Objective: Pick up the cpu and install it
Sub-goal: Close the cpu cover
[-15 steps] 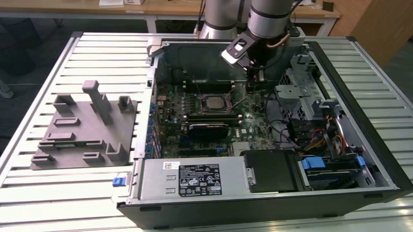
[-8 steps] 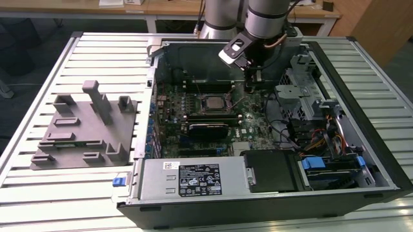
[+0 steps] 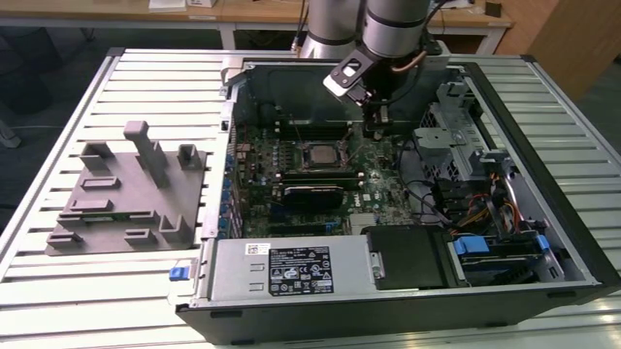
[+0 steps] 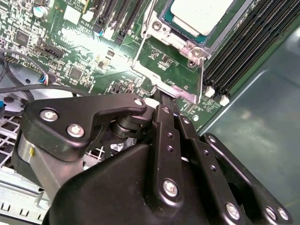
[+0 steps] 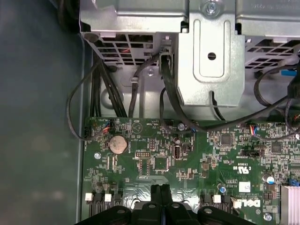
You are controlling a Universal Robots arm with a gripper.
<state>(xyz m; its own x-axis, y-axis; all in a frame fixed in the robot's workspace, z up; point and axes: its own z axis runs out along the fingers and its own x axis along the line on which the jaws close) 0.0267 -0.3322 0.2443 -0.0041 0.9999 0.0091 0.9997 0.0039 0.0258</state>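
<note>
Claw [image 3: 379, 120] is squeezed shut with nothing in it. In the first wrist view [image 5: 161, 188] the two black fingers [image 5: 156, 191] sit flat against each other right over the green board [image 5: 154, 159]. It's down inside the open case [image 3: 572, 218], hanging off the arm [image 3: 393, 29] over the board's far half.

The cpu [image 3: 318, 153] isn't in the claw at all. It's lying in the socket [image 3: 321, 143] near the middle of the board, silver top facing up. In the second wrist view you can see the cpu [image 4: 201, 14] sitting inside the socket frame [image 4: 161, 28], with the claw tip [image 4: 159, 97] just beside the metal bracket [image 4: 173, 89] at the socket's edge. Can't tell if the tip actually touches the board or that bracket.

In the exterior view the claw is a bit to that view's right of the cpu, near but apart from it. The grey fixture [image 3: 126, 193] sits on the slatted table [image 3: 58, 291], on that view's left of the case.
</note>
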